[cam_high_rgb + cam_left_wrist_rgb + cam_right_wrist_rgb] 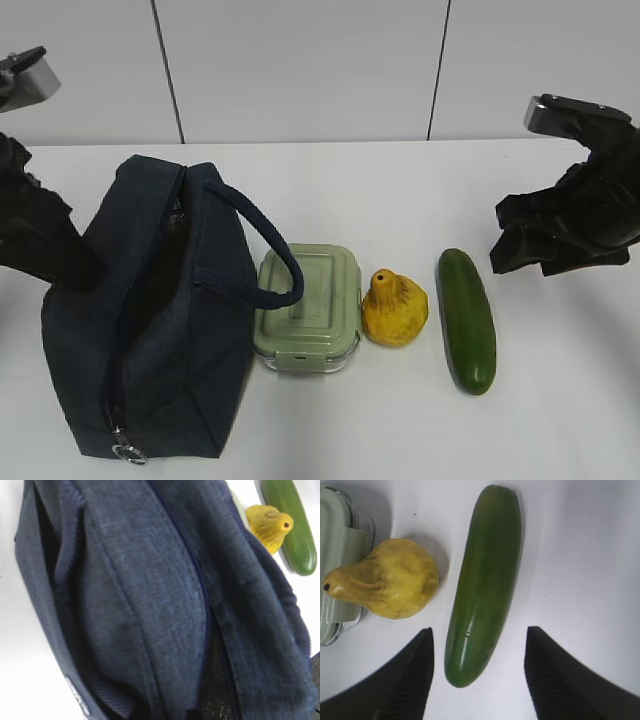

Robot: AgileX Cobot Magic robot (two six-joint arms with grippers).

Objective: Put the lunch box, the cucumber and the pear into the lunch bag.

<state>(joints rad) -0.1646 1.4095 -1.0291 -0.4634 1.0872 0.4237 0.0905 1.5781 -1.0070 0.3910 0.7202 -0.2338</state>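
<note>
On the white tabletop [400, 430] the lunch bag [150, 330], lunch box [310, 305], pear [395, 308] and cucumber [467, 318] lie in a row; the right fingers [422, 667] are open above and to the right of the cucumber; the left fingers cannot be seen.

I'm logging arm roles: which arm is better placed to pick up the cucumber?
Probably the right. Its gripper is open with the fingers above and to the right of the cucumber, not yet touching. The left arm is over by the lunch bag, farther off.
</note>
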